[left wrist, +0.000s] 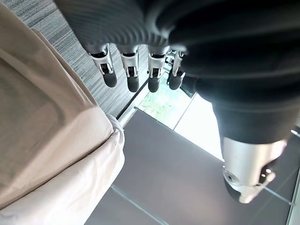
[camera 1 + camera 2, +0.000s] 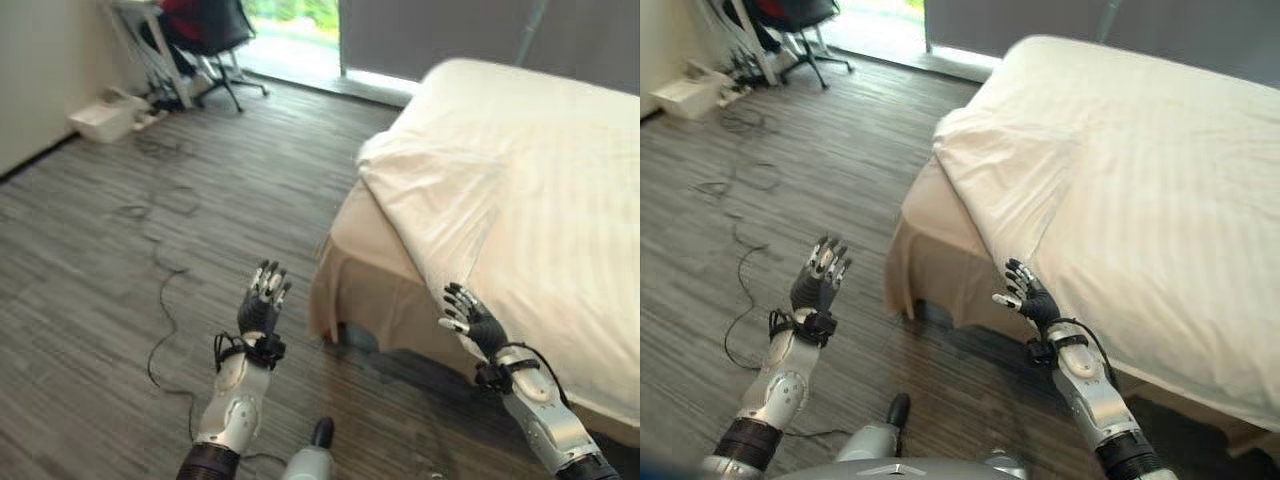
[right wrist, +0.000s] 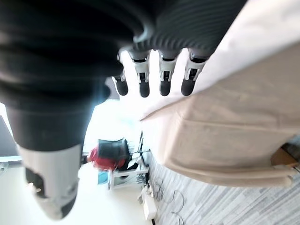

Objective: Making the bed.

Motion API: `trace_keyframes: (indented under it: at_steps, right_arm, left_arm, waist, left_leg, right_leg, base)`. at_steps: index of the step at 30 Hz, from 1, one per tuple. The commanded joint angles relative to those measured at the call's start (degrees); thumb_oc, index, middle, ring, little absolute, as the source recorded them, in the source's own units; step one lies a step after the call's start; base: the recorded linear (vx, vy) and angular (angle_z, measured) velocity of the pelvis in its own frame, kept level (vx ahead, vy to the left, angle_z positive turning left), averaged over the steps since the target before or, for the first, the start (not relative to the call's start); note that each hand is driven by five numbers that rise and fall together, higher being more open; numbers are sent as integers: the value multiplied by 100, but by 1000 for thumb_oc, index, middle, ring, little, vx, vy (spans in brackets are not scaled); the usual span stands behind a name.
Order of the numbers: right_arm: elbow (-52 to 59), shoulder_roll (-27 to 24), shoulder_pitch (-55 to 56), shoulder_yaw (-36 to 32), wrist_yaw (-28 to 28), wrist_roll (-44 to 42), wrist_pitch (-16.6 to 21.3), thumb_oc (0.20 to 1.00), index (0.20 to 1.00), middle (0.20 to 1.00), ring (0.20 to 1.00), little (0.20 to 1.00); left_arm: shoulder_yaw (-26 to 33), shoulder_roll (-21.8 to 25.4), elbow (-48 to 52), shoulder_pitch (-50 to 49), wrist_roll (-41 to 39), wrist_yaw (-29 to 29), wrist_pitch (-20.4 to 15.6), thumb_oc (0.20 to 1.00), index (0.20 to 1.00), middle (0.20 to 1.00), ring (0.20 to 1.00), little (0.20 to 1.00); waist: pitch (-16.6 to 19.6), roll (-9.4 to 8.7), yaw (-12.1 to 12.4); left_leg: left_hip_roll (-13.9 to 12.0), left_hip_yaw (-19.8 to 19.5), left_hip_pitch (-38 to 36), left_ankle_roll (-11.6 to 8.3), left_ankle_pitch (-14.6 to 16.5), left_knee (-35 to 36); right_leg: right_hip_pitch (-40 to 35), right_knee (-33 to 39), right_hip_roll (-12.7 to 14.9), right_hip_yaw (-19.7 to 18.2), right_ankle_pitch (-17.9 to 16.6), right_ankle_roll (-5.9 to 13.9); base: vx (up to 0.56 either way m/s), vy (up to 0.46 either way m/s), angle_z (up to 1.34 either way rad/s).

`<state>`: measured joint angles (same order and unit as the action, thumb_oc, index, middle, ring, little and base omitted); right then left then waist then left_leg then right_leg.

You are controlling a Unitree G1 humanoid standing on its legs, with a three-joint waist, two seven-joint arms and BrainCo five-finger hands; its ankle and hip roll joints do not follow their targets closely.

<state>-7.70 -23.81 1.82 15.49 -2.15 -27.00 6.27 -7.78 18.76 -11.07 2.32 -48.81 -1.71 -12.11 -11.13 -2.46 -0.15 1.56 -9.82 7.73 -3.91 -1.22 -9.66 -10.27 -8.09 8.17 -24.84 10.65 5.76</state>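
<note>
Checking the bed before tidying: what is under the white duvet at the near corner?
A beige sheet hangs below the white duvet, draping down toward the wood floor. The mattress is covered and cannot be seen, but a bit of the wooden bed frame shows below the sheet.

Cream, perhaps faintly striped duvet [image 2: 520,190]

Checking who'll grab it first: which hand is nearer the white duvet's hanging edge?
Right. The right hand is raised right beside the white duvet edge, not touching; the left hand is raised over the floor, clear of the bed.
</note>
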Motion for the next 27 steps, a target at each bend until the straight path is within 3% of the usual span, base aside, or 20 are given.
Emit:
trace_keyframes:
  at_steps: [1,2,4,6,7,9,11,14,17,19,21,23,25,26,27]
  right_arm:
    - [253,-152,-43,-144,-95,61,177,1000,1000,1000,1000,1000]
    - [249,-103,-8,-171,-4,90,182,1000,1000,1000,1000,1000]
    - [196,40,97,-302,129,-150,191,1000,1000,1000,1000,1000]
    - [140,174,244,-444,104,-465,218,1000,1000,1000,1000,1000]
    - [66,193,282,-448,18,-439,184,1000,1000,1000,1000,1000]
    - [23,223,334,-453,-34,-393,132,1000,1000,1000,1000,1000]
    - [91,201,378,-500,-139,-551,128,1000,1000,1000,1000,1000]
    - [33,171,376,-518,-133,-393,114,1000,1000,1000,1000,1000]
    - [-13,220,242,-424,-113,-362,120,1000,1000,1000,1000,1000]
    - [-17,177,250,-396,-156,-347,104,1000,1000,1000,1000,1000]
    - [2,136,237,-407,-144,-330,125,1000,1000,1000,1000,1000]
    - [-6,111,174,-399,-108,-407,155,1000,1000,1000,1000,1000]
    - [-38,52,121,-404,-55,-514,219,1000,1000,1000,1000,1000]
    - [-129,-12,49,-369,-67,-466,204,1000,1000,1000,1000,1000]
    - [-139,-46,17,-332,-68,-424,184,1000,1000,1000,1000,1000]
  left_arm:
    - [-133,132,487,-120,2,215,-297,1000,1000,1000,1000,1000]
    - [-262,160,436,-43,35,165,-275,1000,1000,1000,1000,1000]
    - [-373,309,480,78,132,86,-264,1000,1000,1000,1000,1000]
    - [-386,549,671,63,251,194,-182,1000,1000,1000,1000,1000]
    - [-380,599,668,58,341,282,-151,1000,1000,1000,1000,1000]
    - [-359,592,607,24,438,325,-105,1000,1000,1000,1000,1000]
    - [-355,548,511,61,453,302,-78,1000,1000,1000,1000,1000]
    - [-368,440,394,40,567,292,12,1000,1000,1000,1000,1000]
    - [-282,294,442,-124,574,239,11,1000,1000,1000,1000,1000]
    - [-236,194,490,-308,532,322,35,1000,1000,1000,1000,1000]
    - [-172,102,495,-397,501,364,50,1000,1000,1000,1000,1000]
    - [-145,93,554,-388,454,341,41,1000,1000,1000,1000,1000]
    - [-252,95,619,-307,364,366,25,1000,1000,1000,1000,1000]
    - [-291,91,649,-246,387,372,18,1000,1000,1000,1000,1000]
    - [-307,88,665,-245,371,369,8,1000,1000,1000,1000,1000]
  waist:
    - [393,91,-43]
    - [389,82,-87]
    - [302,164,-254]
    - [123,390,-480]
    - [83,440,-548]
    - [71,472,-688]
    - [87,378,-783]
    - [144,276,-664]
    - [252,262,-339]
    - [340,155,-370]
    - [419,70,-387]
    - [351,2,-356]
    - [130,-78,-311]
    - [20,-115,-209]
    - [33,-146,-181]
  left_leg:
    - [-1013,-814,313,-363,-418,378]
    - [-992,-611,210,-259,-312,436]
    - [-877,-336,-47,-76,-192,505]
    - [-859,-170,-379,71,-157,748]
    - [-802,-138,-436,143,-106,764]
    - [-697,-39,-582,225,-31,830]
    - [-435,153,-720,335,27,912]
    - [-231,549,-955,394,191,918]
    - [-345,1233,-1018,394,256,901]
    - [-286,1538,-1066,390,285,925]
    - [-250,1751,-1090,350,340,785]
    - [-350,1818,-905,238,271,49]
    - [-459,1672,-77,-68,-278,-1520]
    - [-246,1279,118,-138,-292,-2084]
    - [-85,1019,193,-113,-260,-2115]
  right_leg:
    - [-155,159,143,172,-498,422]
    - [125,-239,221,89,-994,555]
    - [501,-905,157,25,-1837,475]
    - [1043,-1657,91,223,-2392,421]
    - [1193,-1803,27,296,-2466,383]
    - [1461,-1736,-258,408,-2217,425]
    - [1775,-1205,-684,792,-1647,415]
    - [1772,-357,-597,2272,-1190,240]
    - [1483,-430,-288,3902,-832,19]
    - [1227,-18,-446,3696,-759,67]
    - [994,474,-512,3339,-917,9]
    - [879,589,-504,3224,-959,-58]
    - [831,555,-468,3084,-894,-240]
    - [825,539,-431,2989,-889,-300]
    - [834,579,-398,2904,-900,-296]
  base:
    - [220,564,-78]
    - [203,452,-72]
    - [239,524,-52]
    - [196,588,-25]
    - [194,521,-5]
    - [187,429,-9]
    - [160,394,-35]
    - [95,278,-64]
    - [-13,138,-91]
    - [14,24,-129]
    - [74,-18,-83]
    - [20,-48,-62]
    - [-93,-49,-73]
    - [-109,26,-51]
    - [-9,110,-49]
